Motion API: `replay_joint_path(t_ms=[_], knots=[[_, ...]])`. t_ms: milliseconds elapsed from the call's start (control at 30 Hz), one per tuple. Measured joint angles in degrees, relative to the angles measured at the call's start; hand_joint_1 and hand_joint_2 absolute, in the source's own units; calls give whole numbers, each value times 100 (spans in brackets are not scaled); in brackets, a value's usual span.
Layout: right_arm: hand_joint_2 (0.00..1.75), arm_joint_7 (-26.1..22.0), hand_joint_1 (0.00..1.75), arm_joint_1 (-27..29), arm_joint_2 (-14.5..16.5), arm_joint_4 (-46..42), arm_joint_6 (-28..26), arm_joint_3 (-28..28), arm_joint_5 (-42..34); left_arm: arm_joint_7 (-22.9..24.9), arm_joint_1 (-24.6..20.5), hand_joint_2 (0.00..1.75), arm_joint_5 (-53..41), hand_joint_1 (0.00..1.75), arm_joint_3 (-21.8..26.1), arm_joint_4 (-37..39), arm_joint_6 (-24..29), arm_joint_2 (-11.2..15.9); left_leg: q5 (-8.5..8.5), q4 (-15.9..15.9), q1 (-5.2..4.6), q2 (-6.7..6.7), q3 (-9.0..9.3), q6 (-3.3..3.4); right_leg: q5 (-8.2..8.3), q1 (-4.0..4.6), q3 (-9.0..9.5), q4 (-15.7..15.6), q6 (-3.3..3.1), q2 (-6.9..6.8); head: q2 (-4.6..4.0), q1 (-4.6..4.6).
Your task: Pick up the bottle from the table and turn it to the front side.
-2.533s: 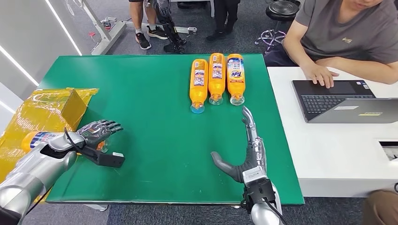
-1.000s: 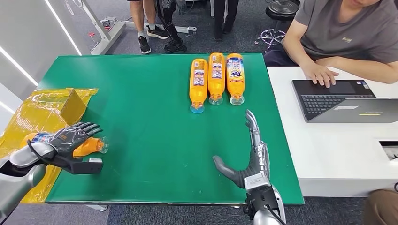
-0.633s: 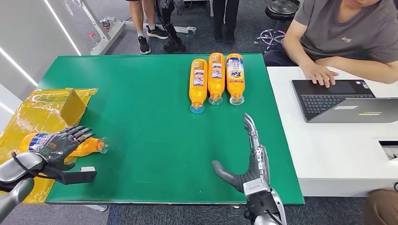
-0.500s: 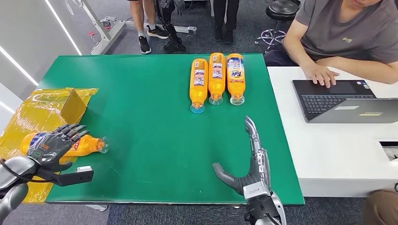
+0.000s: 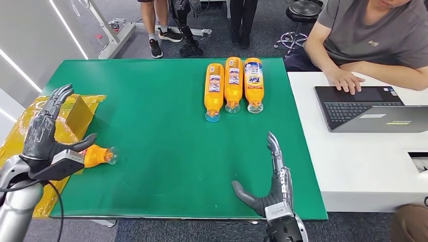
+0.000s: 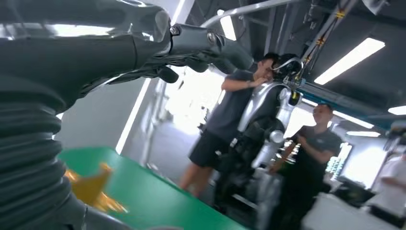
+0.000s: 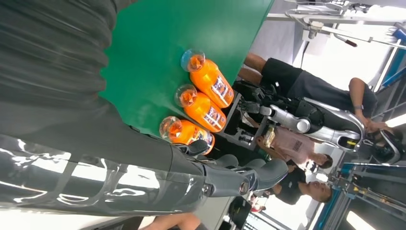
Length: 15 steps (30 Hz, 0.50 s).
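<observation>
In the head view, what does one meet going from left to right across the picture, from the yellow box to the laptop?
Yellow cardboard box → orange bottle lying at the table's left edge → three orange bottles in a row → right robot hand → laptop.

Robotics lab: humanoid robot (image 7: 306,120) on rig, laptop (image 5: 368,108) desk.

The word "Tide" is showing on the label of the bottle (image 5: 253,83) lying nearest the tabletop's (image 5: 161,126) right edge, in the row at the far edge. The labels on the two bottles beside it are showing print too small to read.
</observation>
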Motion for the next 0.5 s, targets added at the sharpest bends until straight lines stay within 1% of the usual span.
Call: replay_joint_path(t_ms=[133,233,300,367,500], knots=[[175,8,0,-101,-2,81,21,118,-69,-33,-20,175,748,0,-132,-10,-123,-766,-1,1,-1,2,-1,1,1,-1,0,-1,1,2,0,-1],[175,13,0,-162,-5,157,8,194,-113,-35,28,175,975,0,-229,-54,-133,-1188,-3,1,0,2,-2,3,1,-1,-1,-1,1,2,0,-1],[175,13,0,-181,-10,196,2,225,-129,-35,46,175,1005,0,-276,-79,-132,-1354,-4,1,0,2,-2,4,0,-1,-2,-1,1,2,0,-1],[175,13,0,-190,-15,227,1,239,-133,-35,50,175,1044,0,-300,-92,-139,-1463,-4,1,1,2,-2,5,0,0,-3,0,0,2,0,-1],[175,14,0,-200,-34,268,-32,259,-137,25,72,175,1480,0,-304,-101,-413,-1649,-4,0,2,2,-2,5,-1,1,-3,0,0,2,0,-1]])
